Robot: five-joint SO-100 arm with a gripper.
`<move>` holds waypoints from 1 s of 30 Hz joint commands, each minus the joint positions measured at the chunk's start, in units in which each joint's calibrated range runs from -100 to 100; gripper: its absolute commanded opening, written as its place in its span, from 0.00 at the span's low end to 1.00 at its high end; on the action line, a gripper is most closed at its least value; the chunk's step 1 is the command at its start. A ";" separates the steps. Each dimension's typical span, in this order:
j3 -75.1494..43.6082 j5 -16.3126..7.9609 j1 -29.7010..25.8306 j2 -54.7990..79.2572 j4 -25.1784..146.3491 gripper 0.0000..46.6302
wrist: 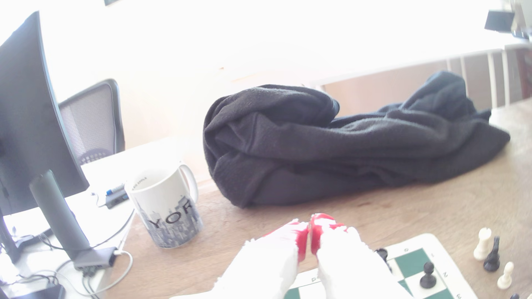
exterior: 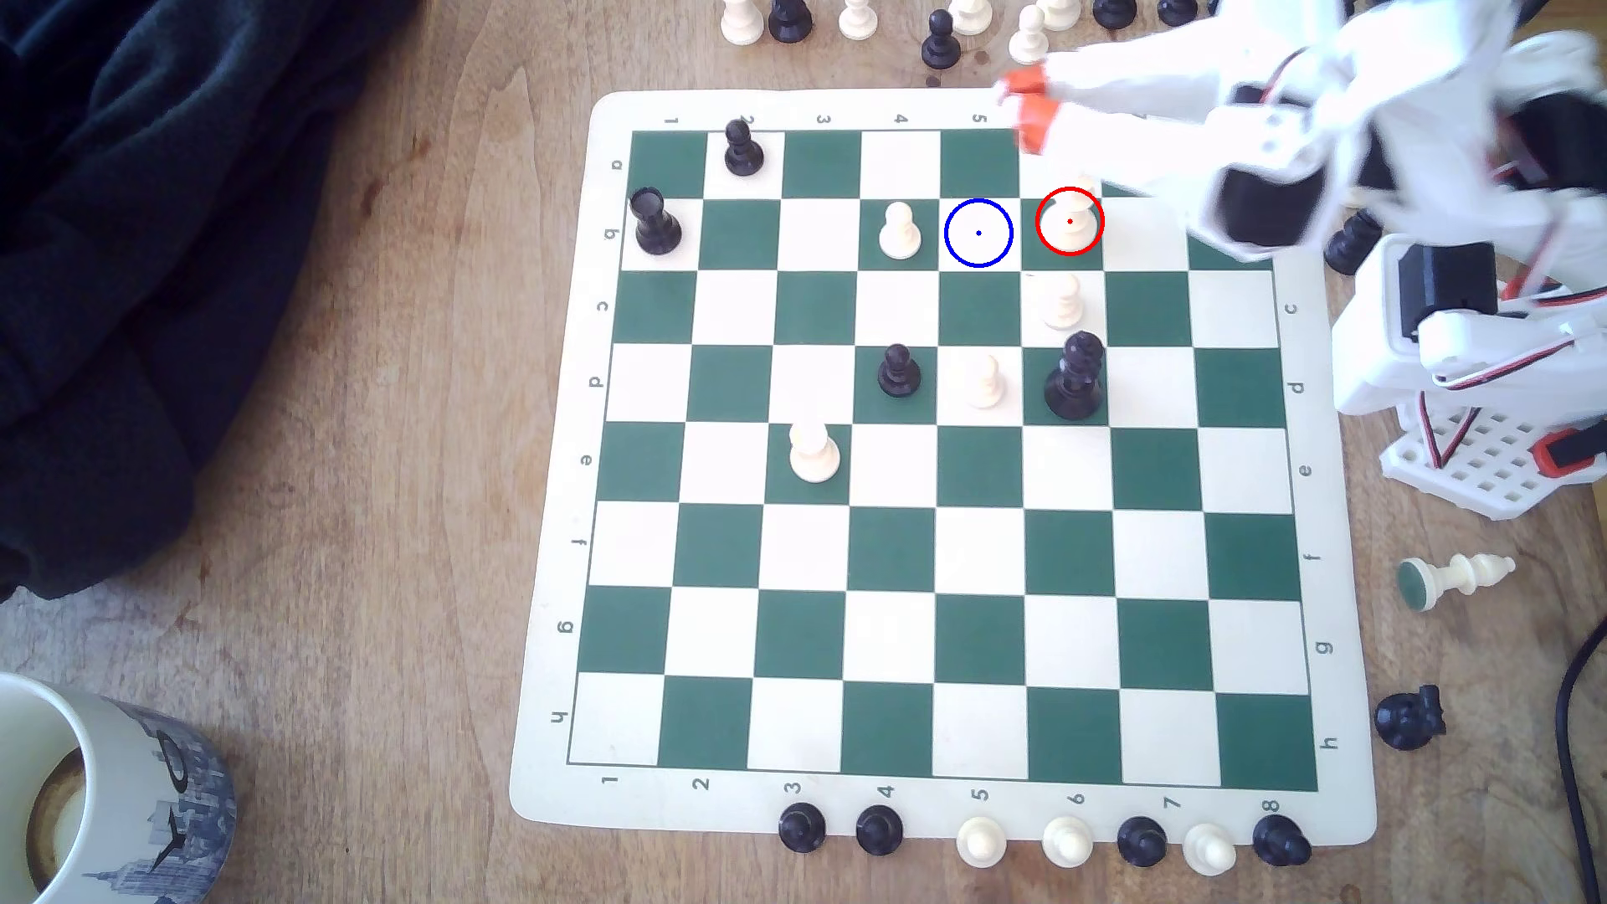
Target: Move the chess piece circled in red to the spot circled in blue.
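Exterior view: the chess piece [exterior: 1070,217] stands upper right of frame, red-ringed; the spot [exterior: 978,233] lies just beside it. Wrist view: the gripper [wrist: 310,230] is clenched on nothing. Recommend opening, then descending squarely over the piece.

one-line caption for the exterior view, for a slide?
Gripper shut, hovering above the red-ringed chess piece; the blue-ringed spot alongside is free.

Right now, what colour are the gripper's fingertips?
Red-orange on the gripper, clearest in the wrist view.
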 commanded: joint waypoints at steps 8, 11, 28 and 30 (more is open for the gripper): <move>-21.03 -1.07 8.92 6.51 31.16 0.00; -25.11 -3.32 11.73 10.58 33.29 0.00; -41.61 -8.40 22.76 45.81 47.54 0.28; -41.71 -8.40 21.98 48.95 47.46 0.31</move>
